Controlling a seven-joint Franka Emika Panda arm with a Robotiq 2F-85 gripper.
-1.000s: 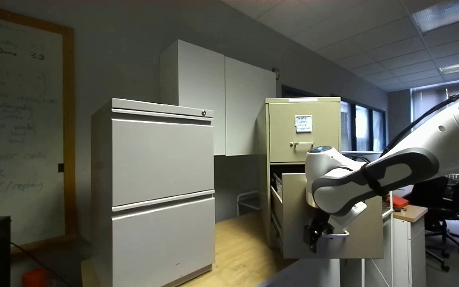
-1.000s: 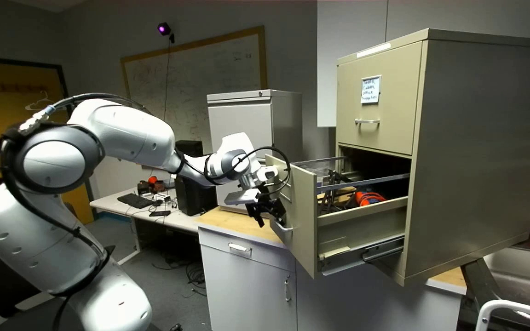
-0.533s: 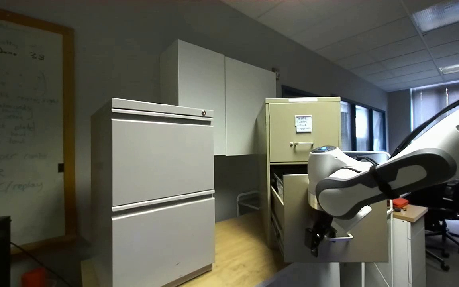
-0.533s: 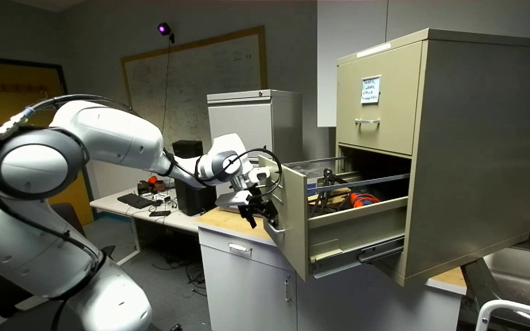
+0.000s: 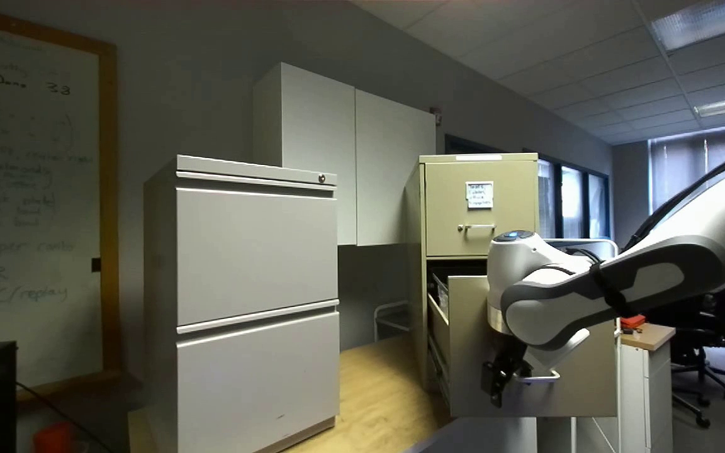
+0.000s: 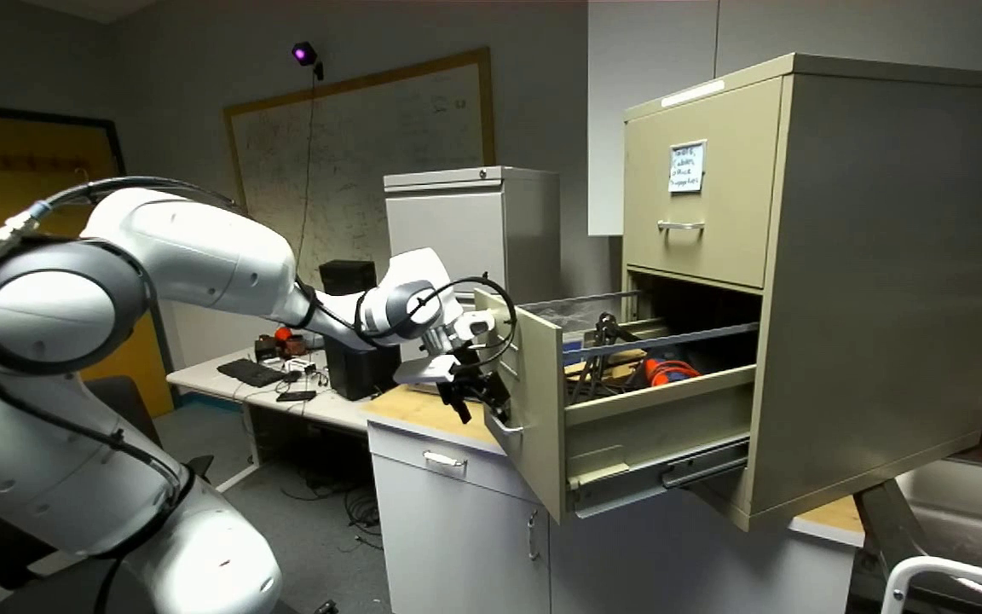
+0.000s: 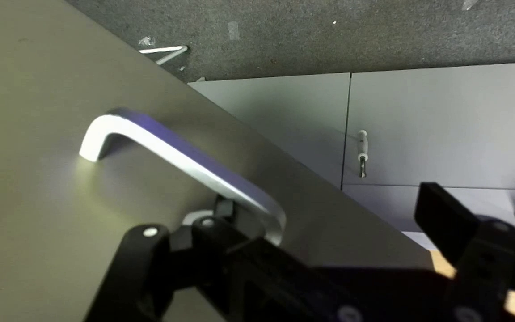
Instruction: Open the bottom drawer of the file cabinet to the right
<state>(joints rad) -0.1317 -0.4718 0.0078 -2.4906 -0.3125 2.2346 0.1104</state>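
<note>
The beige-yellow file cabinet (image 6: 875,281) shows in both exterior views (image 5: 444,189). Its bottom drawer (image 6: 539,401) is pulled well out. The drawer's front also shows in an exterior view (image 5: 586,371) and fills the left of the wrist view (image 7: 34,197). A metal handle (image 7: 172,154) sits on that front, also seen in both exterior views (image 6: 506,425) (image 5: 542,378). My gripper (image 7: 329,210) is open at the handle's end. One finger reaches behind the handle bar, its tip partly hidden. The other finger (image 7: 438,219) stands free, away from the handle.
The drawer holds tools and a red-orange item (image 6: 668,372). A grey cabinet (image 5: 255,251) stands on the same wooden counter (image 5: 381,390), with white base cupboards (image 6: 457,537) below. A desk (image 6: 329,401) stands behind the arm. A white rail (image 6: 960,573) is at the lower right.
The bottom drawer has slid further out of the cabinet. My arm has drawn back with it, the finger staying at the handle. The motion is smaller in the last half second.
</note>
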